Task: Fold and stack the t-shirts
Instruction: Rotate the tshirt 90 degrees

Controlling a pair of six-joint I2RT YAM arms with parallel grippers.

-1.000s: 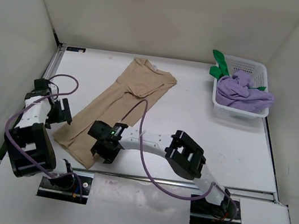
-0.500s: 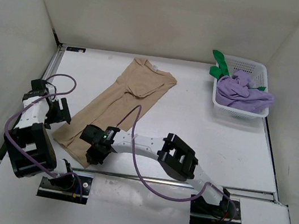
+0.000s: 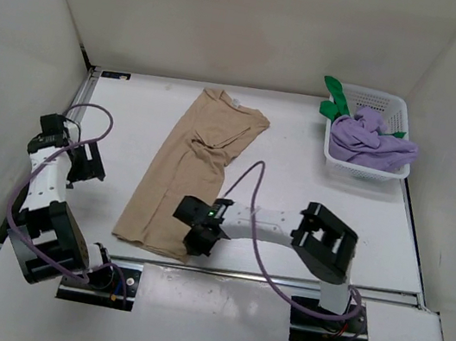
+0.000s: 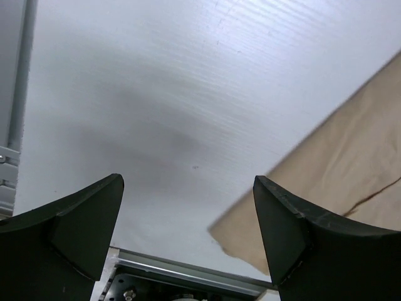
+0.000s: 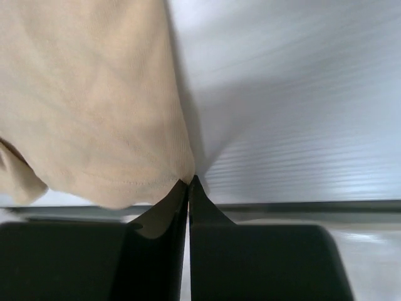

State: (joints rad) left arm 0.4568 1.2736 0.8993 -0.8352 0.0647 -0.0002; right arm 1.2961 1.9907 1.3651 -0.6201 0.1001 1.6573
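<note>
A tan t-shirt (image 3: 188,173) lies lengthwise on the white table, from the back middle toward the front edge. My right gripper (image 3: 196,240) is at its near right corner, shut on the hem. In the right wrist view the jaws (image 5: 189,182) pinch the edge of the tan t-shirt (image 5: 94,106) just above the table. My left gripper (image 3: 87,166) hovers open to the left of the shirt, apart from it. In the left wrist view, the left gripper (image 4: 188,180) holds nothing and a corner of the tan t-shirt (image 4: 338,169) shows at the right.
A white basket (image 3: 372,97) at the back right holds a crumpled purple t-shirt (image 3: 373,138) and a green garment (image 3: 336,101). The table's metal front rail (image 3: 263,277) runs just in front of the right gripper. White walls enclose the table.
My right gripper shut on the shirt's near corner and moved right, swinging the shirt's lower end rightward. The left gripper drew back slightly to the left, still open.
</note>
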